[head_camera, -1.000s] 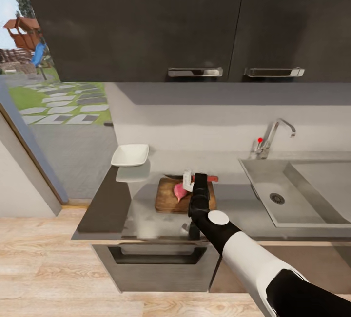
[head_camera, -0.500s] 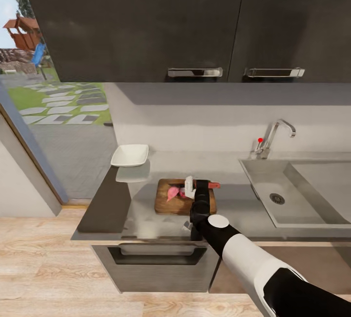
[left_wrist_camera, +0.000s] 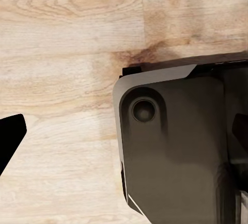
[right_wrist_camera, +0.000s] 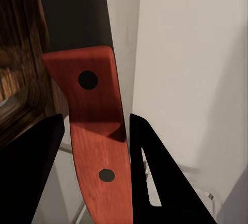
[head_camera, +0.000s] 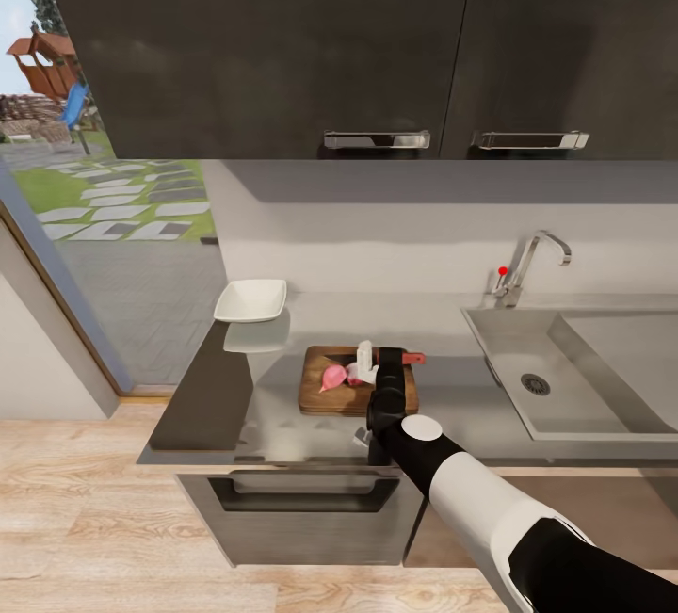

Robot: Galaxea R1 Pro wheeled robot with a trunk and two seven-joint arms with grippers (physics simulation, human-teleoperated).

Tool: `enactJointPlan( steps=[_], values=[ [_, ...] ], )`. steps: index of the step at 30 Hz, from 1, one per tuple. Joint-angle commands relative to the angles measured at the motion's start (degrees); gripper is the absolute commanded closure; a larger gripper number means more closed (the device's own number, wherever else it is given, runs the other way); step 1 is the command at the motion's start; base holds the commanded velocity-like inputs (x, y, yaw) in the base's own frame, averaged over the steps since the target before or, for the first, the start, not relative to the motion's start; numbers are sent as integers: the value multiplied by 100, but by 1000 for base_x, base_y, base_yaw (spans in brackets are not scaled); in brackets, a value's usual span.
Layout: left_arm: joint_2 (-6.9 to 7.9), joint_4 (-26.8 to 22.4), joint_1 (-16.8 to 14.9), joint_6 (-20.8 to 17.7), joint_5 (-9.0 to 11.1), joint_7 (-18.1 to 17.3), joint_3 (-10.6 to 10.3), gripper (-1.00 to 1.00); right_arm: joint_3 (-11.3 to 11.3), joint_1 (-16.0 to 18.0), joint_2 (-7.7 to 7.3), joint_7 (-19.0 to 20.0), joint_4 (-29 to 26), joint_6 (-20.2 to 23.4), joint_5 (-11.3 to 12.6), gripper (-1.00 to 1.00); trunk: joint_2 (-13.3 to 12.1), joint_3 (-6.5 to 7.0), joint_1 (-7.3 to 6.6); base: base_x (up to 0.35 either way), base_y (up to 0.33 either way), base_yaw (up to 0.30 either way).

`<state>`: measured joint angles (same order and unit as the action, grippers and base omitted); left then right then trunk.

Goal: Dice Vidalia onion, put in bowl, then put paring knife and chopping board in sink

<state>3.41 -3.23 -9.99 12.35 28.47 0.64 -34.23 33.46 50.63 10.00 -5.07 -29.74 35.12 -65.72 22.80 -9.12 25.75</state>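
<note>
Held the paring knife [right_wrist_camera: 90,79] in the right gripper [right_wrist_camera: 95,182], dark fingers [right_wrist_camera: 31,172] pressed against either side of the red handle. Hovered low over the chopping board [head_camera: 325,396] on the countertop [head_camera: 452,406], wrist above the board's right end. Saw the Vidalia onion [head_camera: 331,377] lying on the board just left of the gripper, out of the sink [head_camera: 565,387] and apparently in two pink pieces (no small white cubes yet, so judged the dicing barely begun). Could not tell whether the blade touched the onion. Found the bowl [head_camera: 250,300] empty at the counter's back left corner, well apart from the board. Hung the left gripper [left_wrist_camera: 124,131] down beside the robot's base [left_wrist_camera: 175,146] over the wooden floor [left_wrist_camera: 62,38], fingertips spread wide with nothing between them.

Judged several risks ahead. Might roll or skid a rounded piece off the board with a cut made off-centre, since nothing pinned the onion down. Might twist the slim handle within the fingers under cutting load and turn the blade flat. Might shove the board along the glossy top toward the front edge with too much sideways force. Might scatter cubes later on the way to the bowl, given the gap between board and bowl.
</note>
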Motion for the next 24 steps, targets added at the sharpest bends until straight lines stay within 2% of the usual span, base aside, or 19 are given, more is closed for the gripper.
enactJointPlan(
  steps=[1,11,16,19,24],
  values=[
    [2,-2,-3,13,45,7,-49,-100,29,8,0,-15,5,39,-2,100,12,-12,3,0,0,0],
    [2,-2,-3,13,45,7,-49,-100,13,8,0,-88,-249,41,-18,100,12,-12,3,0,0,0],
    [2,-2,-3,13,45,7,-49,-100,-13,8,-32,-126,-1141,88,-20,100,12,-12,3,0,0,0],
    [2,-2,-3,13,45,7,-49,-100,-8,8,-50,-123,-1382,103,-20,100,12,-12,3,0,0,0],
    [2,-2,-3,13,45,7,-49,-100,1,8,-51,-115,-1478,149,-11,100,12,-12,3,-58,0,0]
  ],
)
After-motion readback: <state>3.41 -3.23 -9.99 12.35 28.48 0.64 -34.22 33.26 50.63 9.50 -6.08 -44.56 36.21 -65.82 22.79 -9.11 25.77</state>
